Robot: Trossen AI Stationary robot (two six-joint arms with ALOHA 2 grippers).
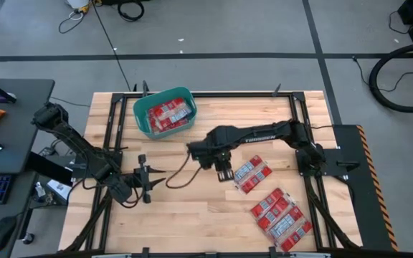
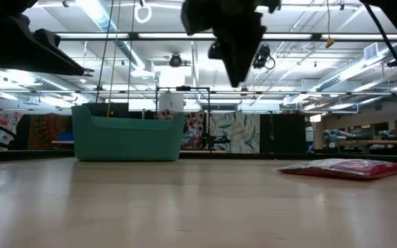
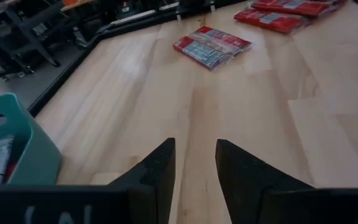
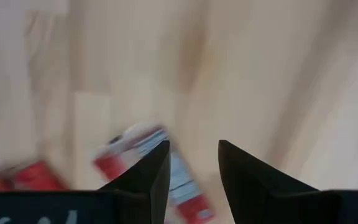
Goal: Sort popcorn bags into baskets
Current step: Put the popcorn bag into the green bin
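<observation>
Right claw (image 1: pixel 225 172) hangs over mid surface (image 1: pixel 192 215), fingers apart w/ a small gap, empty; we see it just left of two popcorn bags (image 1: pixel 252 174). Nearer us, to the right, more bags (image 1: pixel 281 217) lie in a cluster. Left claw (image 1: pixel 149 185) waits at left, part-open, empty. Far back, our teal basket (image 1: pixel 143 115) holds bags (image 1: pixel 169 115).

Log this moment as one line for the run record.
right gripper: open, empty, above table beside popcorn bags | left gripper: open, waiting | teal tub: holds bags | more bags on table
</observation>
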